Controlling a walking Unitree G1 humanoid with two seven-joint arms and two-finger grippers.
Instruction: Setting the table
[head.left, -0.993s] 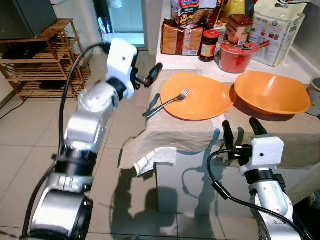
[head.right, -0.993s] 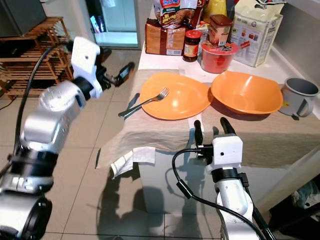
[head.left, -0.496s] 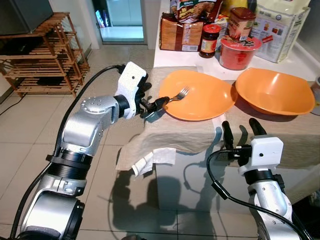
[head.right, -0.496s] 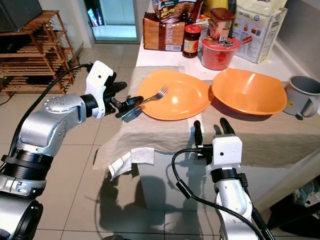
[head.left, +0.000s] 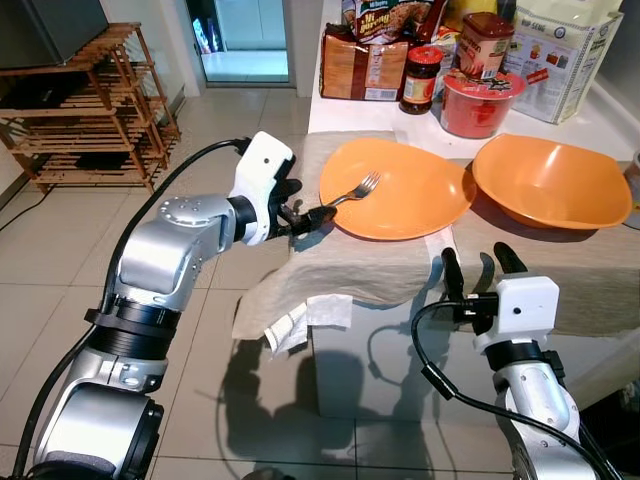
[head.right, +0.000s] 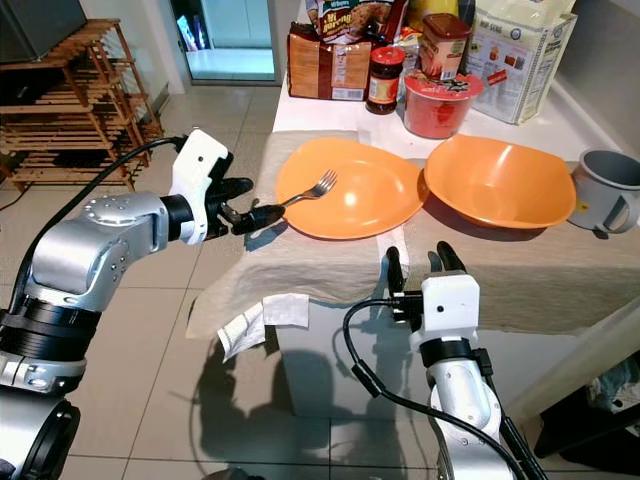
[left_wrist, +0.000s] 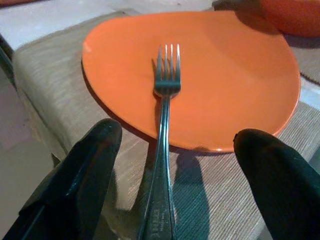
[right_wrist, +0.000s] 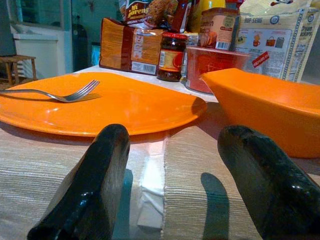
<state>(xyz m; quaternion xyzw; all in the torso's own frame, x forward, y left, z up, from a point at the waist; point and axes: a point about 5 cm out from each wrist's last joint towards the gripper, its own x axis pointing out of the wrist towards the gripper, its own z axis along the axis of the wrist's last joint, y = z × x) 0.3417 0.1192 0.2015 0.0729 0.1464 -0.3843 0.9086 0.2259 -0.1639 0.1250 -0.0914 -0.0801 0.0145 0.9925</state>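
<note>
The head views are bright and evenly lit, sharp throughout, with daylight glowing at the doorway (head.left: 245, 40) behind. Soft shadows of the arms fall on the tiled floor (head.left: 60, 260) under the worktop (head.left: 590, 270). The wrist views are dimmer and grainy; the near black fingers (left_wrist: 75, 185) blur, and faint glare sits on the orange plate (right_wrist: 125, 107).

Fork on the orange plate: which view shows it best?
The left wrist view: the fork lies between the open left gripper, tines on the plate. Eye views show it small; the right wrist view shows it distant, side-on.
</note>
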